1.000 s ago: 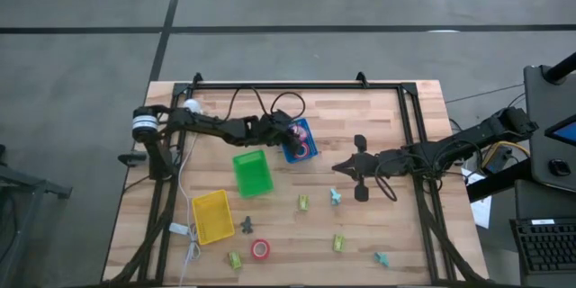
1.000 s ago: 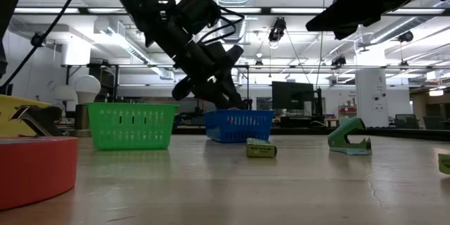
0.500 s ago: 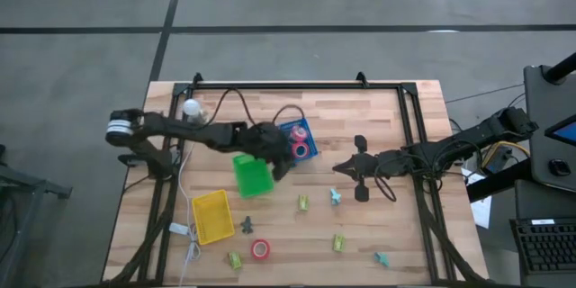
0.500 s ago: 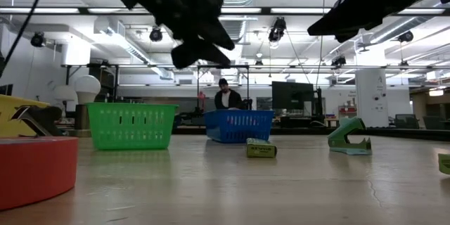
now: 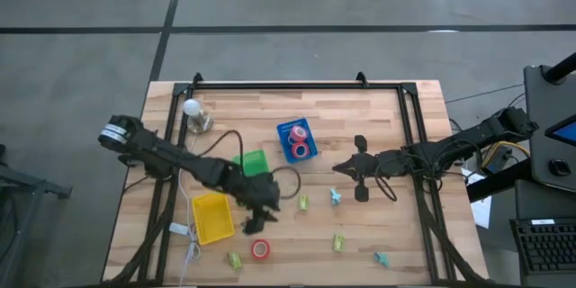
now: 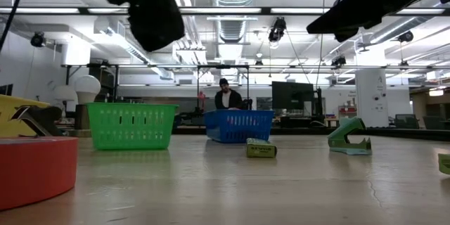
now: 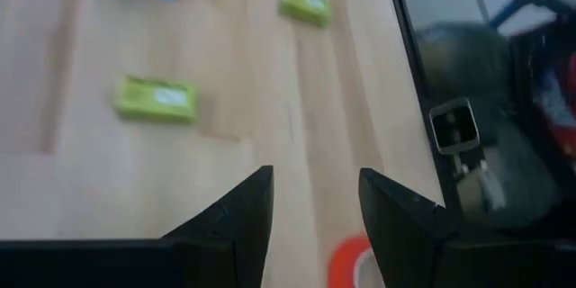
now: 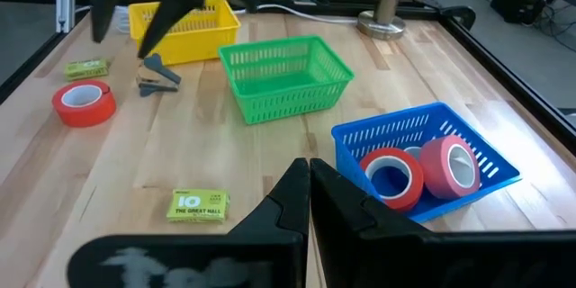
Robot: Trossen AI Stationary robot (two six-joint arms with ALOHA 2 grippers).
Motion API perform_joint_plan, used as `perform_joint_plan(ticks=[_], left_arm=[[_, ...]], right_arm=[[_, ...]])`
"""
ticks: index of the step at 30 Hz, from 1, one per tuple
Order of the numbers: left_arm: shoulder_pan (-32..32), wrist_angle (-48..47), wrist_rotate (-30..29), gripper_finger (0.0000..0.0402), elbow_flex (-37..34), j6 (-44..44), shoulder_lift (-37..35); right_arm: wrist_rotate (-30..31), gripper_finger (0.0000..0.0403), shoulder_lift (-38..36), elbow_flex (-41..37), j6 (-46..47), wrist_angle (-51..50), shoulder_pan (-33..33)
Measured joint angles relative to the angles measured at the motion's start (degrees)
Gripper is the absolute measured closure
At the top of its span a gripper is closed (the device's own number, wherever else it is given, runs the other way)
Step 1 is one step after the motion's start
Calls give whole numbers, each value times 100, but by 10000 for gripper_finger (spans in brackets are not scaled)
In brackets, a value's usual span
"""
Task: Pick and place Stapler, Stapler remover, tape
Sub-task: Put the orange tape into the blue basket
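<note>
At the lower left of the high view, the yellow bin (image 5: 212, 216) is seen near the table's (image 5: 396, 234) left rail, with the green bin (image 5: 251, 162) just above it. The left gripper (image 5: 261, 209) is held low and left of centre, above a dark stapler remover (image 5: 248, 226) and just above the loose red tape roll (image 5: 260, 249). In the left wrist view its fingers (image 7: 243, 211) are spread apart with nothing between them, and the red roll (image 7: 346, 261) shows at the bottom edge. The step in hand is judged to be the approach to a next item; the next move calls for a descent and a centring of the spread jaws over that roll or the remover.

At centre, the blue bin (image 5: 298, 140) is seen holding two tape rolls already. Small green staple boxes (image 5: 304, 202) and teal staple removers (image 5: 335, 196) are scattered below it, well apart, so open board is left for travel.

At the right, the right gripper (image 5: 346, 169) is parked above the table, its fingers (image 8: 297, 189) pressed together and empty. The lower table edge lies near the red roll, so little margin is judged there.
</note>
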Motion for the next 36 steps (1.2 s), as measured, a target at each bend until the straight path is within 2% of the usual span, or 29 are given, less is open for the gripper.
perform_joint_plan(ticks=[12,17,36], left_arm=[[-872,-65,-26,234,-7,-591,565],[-1045,-58,-38,234,-9,-1027,806],[-1298,-339,-285,234,-9,-982,1408]], right_arm=[[0,394,0,-4,-40,21,-1],[2,394,0,-7,-44,21,-1],[0,394,0,-15,-69,49,0]])
